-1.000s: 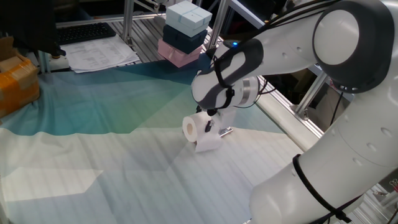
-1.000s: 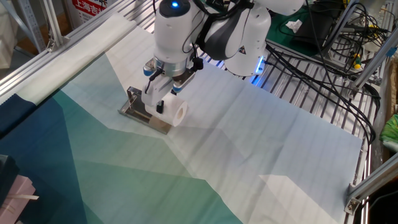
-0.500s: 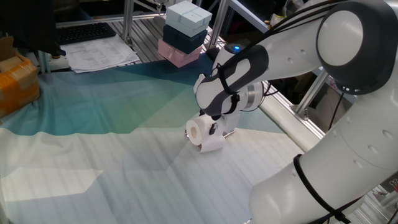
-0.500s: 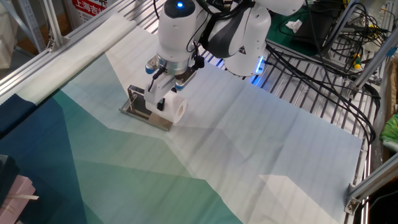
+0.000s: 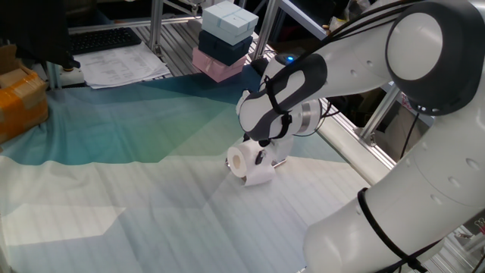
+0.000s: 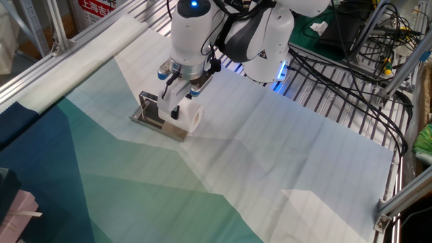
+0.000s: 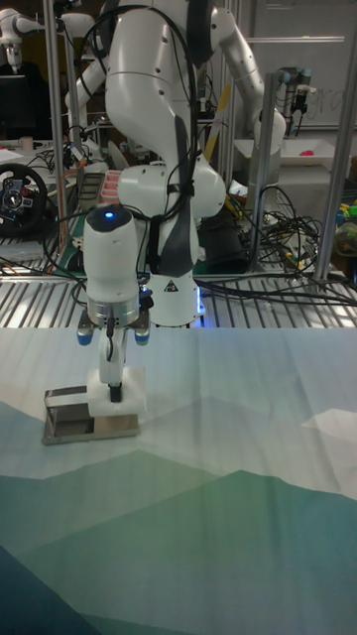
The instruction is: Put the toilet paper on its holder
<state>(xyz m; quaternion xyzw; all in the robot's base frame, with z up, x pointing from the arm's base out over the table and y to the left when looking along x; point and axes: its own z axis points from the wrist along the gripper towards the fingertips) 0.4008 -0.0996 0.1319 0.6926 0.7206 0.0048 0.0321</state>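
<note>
The toilet paper (image 5: 244,162) is a white roll lying on its side, hollow core facing left in one fixed view. My gripper (image 5: 258,158) comes down from above and is shut on it, one dark finger showing against the roll's curved side. The roll (image 6: 192,119) sits low, on the right end of the holder (image 6: 150,117), a shiny chrome plate with a small upright at its far end. In the tall fixed view the gripper (image 7: 115,388) holds the roll (image 7: 130,390) over the right end of the holder (image 7: 69,418). The holder's wire bar shows there to the left of the roll.
Stacked white, dark and pink boxes (image 5: 224,39) stand at the back, with papers (image 5: 123,68) and a keyboard (image 5: 104,38) to their left. An orange package (image 5: 19,97) sits at the left edge. Aluminium rails (image 6: 47,64) and cables (image 6: 351,47) border the teal-and-white cloth (image 6: 270,155).
Over the last second the gripper and roll shifted slightly along the holder and tilted a little. From half a second ago, almost nothing has moved.
</note>
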